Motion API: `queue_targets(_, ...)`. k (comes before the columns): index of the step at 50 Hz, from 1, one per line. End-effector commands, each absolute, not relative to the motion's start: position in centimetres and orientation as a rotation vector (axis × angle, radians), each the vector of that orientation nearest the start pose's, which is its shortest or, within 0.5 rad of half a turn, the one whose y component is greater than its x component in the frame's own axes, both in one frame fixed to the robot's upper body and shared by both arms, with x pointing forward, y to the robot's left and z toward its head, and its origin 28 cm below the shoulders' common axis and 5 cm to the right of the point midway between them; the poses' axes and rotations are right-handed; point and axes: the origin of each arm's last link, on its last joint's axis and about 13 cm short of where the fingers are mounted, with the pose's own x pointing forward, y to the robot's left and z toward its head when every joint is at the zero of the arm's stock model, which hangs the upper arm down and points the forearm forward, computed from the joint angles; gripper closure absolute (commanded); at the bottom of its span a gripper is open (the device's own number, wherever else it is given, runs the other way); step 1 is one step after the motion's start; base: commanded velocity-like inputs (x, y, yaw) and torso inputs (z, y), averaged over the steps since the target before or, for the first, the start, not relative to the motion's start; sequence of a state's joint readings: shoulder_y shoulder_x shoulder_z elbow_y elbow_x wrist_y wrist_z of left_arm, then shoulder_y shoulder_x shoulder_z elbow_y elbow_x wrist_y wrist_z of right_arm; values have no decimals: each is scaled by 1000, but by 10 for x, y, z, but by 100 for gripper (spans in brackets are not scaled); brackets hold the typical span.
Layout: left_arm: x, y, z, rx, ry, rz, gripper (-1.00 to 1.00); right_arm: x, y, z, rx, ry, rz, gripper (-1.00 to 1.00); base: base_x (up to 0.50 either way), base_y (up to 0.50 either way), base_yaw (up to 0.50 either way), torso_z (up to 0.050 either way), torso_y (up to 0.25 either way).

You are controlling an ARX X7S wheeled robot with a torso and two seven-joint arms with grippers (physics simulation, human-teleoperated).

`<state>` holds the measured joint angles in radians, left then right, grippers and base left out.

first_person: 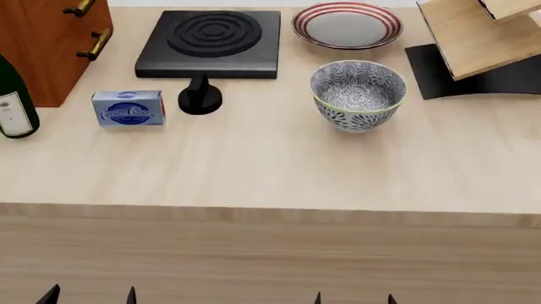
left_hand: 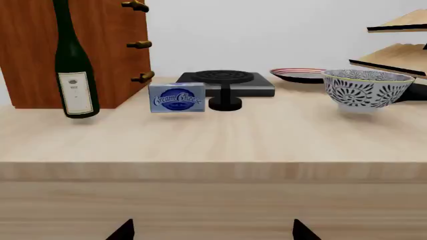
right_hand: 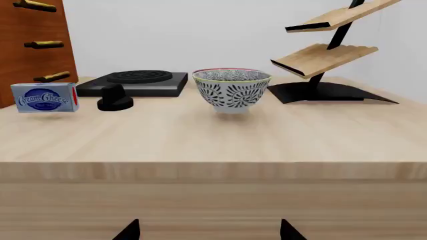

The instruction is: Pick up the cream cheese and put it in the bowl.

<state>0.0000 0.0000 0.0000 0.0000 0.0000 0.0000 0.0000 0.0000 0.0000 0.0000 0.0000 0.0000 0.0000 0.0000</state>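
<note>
cream cheese [first_person: 128, 108] is standing upright on the wooden counter [first_person: 270, 164], blue label facing the robot, sitting around 10 o'clock in the head view. a black knob [first_person: 200, 98] is sitting just beside it at its 3 o'clock, apart, not touching. the black burner plate [first_person: 211, 43] is lying behind the knob toward 12 o'clock. bowl [first_person: 358, 94] is resting upright at about 1 o'clock in the head view, well apart from the box, nothing showing inside it. a red-striped plate [first_person: 346, 25] is lying behind the bowl at 12 o'clock of it. a wine bottle [first_person: 12, 104] is standing at 9 o'clock of the box, next to a brown wooden cabinet [first_person: 47, 44] with brass handles. a wooden rack [first_person: 477, 38] on a black base is sitting at 2 o'clock.

left gripper [first_person: 91, 295] is showing only two dark fingertips at the 7 o'clock edge of the head view, spread apart, holding nothing, hanging below the counter front edge. right gripper [first_person: 354, 297] is showing the same at 5 o'clock, tips spread, nothing between them. both are sitting well apart from the box and the bowl.
</note>
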Motion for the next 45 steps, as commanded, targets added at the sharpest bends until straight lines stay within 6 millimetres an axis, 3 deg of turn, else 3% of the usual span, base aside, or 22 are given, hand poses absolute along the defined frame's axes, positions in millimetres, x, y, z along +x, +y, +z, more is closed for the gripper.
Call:
queue_targets(1, 211, 205, 13, 0, 0, 0, -100, 211, -96, 13, 0, 0, 0, -100, 0, 0, 0, 0, 0)
queue_targets(11, 208, 206, 13, 16, -11, 0, -100, 209, -96, 15, 17, 5, 11, -100, 0, 0, 0, 0, 0)
queue_targets(20, 202, 210, 32, -6, -64, -24, -100, 202, -99, 28, -11, -48, -12, -100, 0, 0, 0, 18, 0)
queue_targets(29, 201, 211, 37, -8, -82, -23, -100, 200, -99, 32, -12, -65, -8, -100, 7, 468, 0, 0, 0)
queue_targets(45, 202, 213, 39, -18, -86, -25, -100, 198, -99, 34, -8, -76, -1, -100, 469, 189, 0, 0, 0)
